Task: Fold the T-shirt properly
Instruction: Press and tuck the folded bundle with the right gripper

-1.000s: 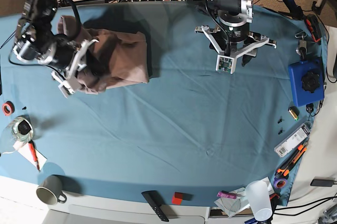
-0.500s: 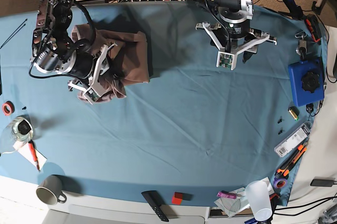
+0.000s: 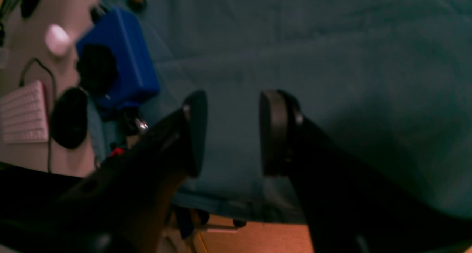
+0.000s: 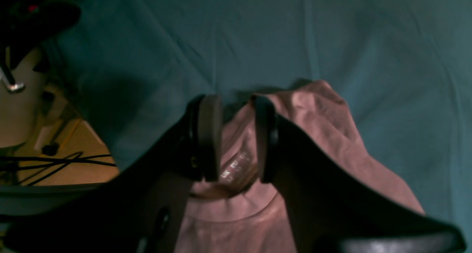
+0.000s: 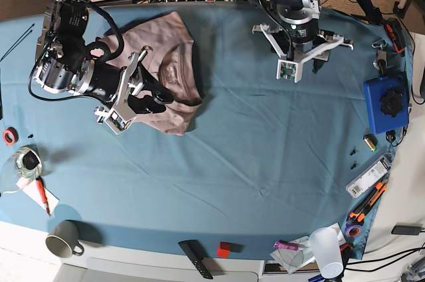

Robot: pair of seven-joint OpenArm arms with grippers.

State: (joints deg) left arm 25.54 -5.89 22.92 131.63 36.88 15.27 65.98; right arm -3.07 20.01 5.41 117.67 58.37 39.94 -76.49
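Note:
The pink-beige T-shirt (image 5: pixel 174 63) lies as a wrinkled, folded bundle at the back left of the teal table cloth (image 5: pixel 265 149). Its ribbed collar (image 4: pixel 236 208) faces up. My right gripper (image 5: pixel 158 95) hovers over the bundle's near part. In the right wrist view the right gripper (image 4: pixel 236 135) is open, and the shirt (image 4: pixel 324 135) shows through the gap between its dark pads (image 4: pixel 210 135). My left gripper (image 3: pixel 230 133) is open over bare cloth with nothing between its fingers. In the base view its arm (image 5: pixel 292 23) is at the back right, away from the shirt.
A blue box (image 5: pixel 385 103) sits at the right edge, with small tools (image 5: pixel 368 179) below it. Along the front edge are a mug (image 5: pixel 63 239), a black remote (image 5: pixel 196 259) and a plastic cup (image 5: pixel 327 250). A red tape roll (image 5: pixel 9 137) lies far left.
My right arm swung toward the table's middle and its gripper opened. The shirt flipped over, so the lighter collar side now faces up and the bundle spreads further right. The left arm shifted slightly sideways.

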